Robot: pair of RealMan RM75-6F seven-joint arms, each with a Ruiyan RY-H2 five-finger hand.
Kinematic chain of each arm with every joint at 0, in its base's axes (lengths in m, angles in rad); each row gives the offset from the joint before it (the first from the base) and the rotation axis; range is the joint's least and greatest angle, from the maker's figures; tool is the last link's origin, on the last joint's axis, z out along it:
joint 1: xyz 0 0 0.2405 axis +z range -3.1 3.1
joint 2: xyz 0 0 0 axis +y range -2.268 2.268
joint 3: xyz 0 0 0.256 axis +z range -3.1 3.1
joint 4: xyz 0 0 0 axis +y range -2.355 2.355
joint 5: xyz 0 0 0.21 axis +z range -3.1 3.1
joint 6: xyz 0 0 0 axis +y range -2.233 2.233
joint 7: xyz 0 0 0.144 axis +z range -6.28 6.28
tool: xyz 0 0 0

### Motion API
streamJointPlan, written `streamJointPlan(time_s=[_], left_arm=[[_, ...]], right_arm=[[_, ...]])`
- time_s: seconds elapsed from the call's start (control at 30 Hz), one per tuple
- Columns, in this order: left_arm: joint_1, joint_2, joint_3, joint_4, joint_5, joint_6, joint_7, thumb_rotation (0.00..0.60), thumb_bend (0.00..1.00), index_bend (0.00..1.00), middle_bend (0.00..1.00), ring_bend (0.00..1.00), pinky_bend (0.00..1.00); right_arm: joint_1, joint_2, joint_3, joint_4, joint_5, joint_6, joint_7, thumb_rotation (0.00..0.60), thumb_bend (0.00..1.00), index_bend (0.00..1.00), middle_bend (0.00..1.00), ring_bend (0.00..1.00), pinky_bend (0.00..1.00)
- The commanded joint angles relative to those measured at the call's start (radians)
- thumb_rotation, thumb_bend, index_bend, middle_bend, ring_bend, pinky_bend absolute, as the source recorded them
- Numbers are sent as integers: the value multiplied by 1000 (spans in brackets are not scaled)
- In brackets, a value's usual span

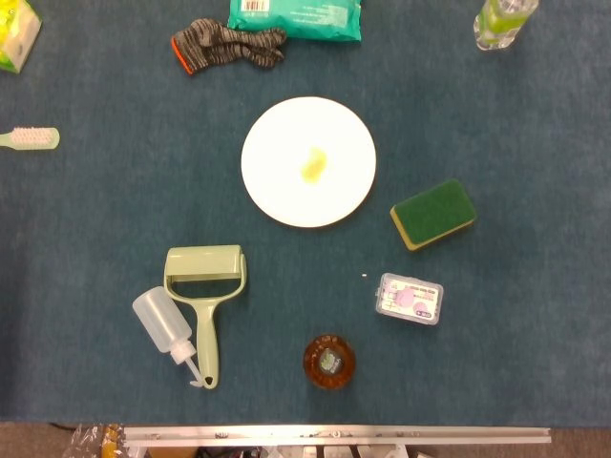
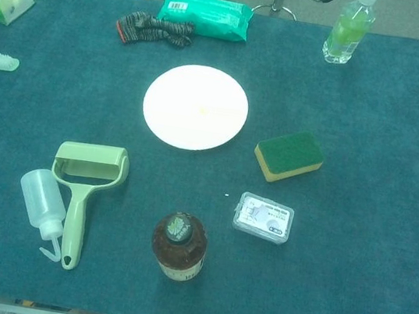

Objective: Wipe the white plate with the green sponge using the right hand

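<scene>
The white plate (image 1: 307, 161) (image 2: 195, 107) lies flat in the middle of the blue cloth, with a small yellow smear (image 1: 312, 165) near its centre. The green sponge (image 1: 433, 214) (image 2: 289, 155), green on top with a yellow underside, rests on the cloth just right of the plate and a little nearer to me, apart from it. Neither hand nor arm shows in the head view or the chest view.
Near the front lie a pale green lint roller (image 1: 205, 291), a squeeze bottle (image 1: 164, 325), an amber bottle (image 2: 178, 245) and a small clear box (image 1: 410, 299). At the back are a grey glove (image 1: 227, 44), a teal wipes pack (image 1: 296, 17), a green drink bottle (image 2: 346, 31), and a brush (image 1: 29, 138) at left.
</scene>
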Motion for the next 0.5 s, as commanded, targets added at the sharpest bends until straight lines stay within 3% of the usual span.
streamJointPlan(time_s=[0.03,0.5], left_arm=[[-5,3,-1,2,-5,-12,3,600,358,420,304,283,454],[-19,10,-2,8,-16,-45,-1,600,358,420,305,284,455]], right_arm=[[22,4,6,1,2,-30,4,600,155,241,331,255,305],[180,2,27,26,32,-270,25,600,141,241,330,229,305]])
